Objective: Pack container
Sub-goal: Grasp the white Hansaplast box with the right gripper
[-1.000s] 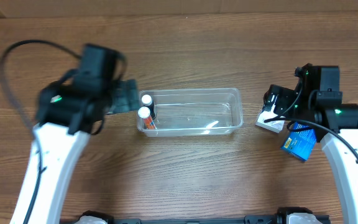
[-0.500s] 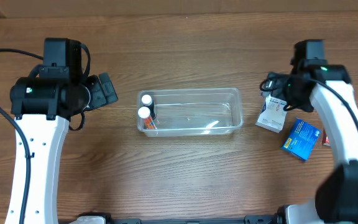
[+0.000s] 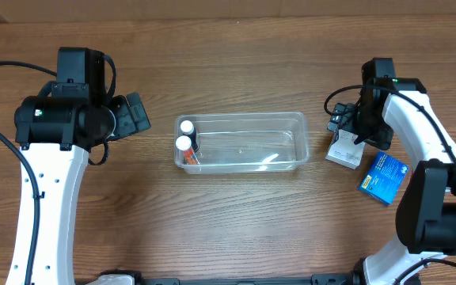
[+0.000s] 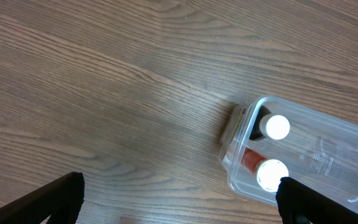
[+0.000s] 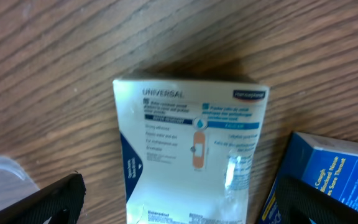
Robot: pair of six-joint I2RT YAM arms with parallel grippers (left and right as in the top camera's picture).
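The clear plastic container (image 3: 244, 142) sits mid-table with two white-capped bottles (image 3: 184, 136) at its left end; it also shows in the left wrist view (image 4: 316, 168). My left gripper (image 3: 137, 116) is open and empty, just left of the container. A white plaster box (image 3: 345, 149) lies right of the container; it fills the right wrist view (image 5: 191, 149). My right gripper (image 3: 340, 119) is open, hovering above this box with a finger on either side.
A blue box (image 3: 382, 178) lies right of the white box, also at the right edge of the right wrist view (image 5: 334, 168). A red item is hidden behind the right arm near the blue box.
The left arm swung back to the left, away from the container, then held still. The right gripper moved down and slightly left over the white box.
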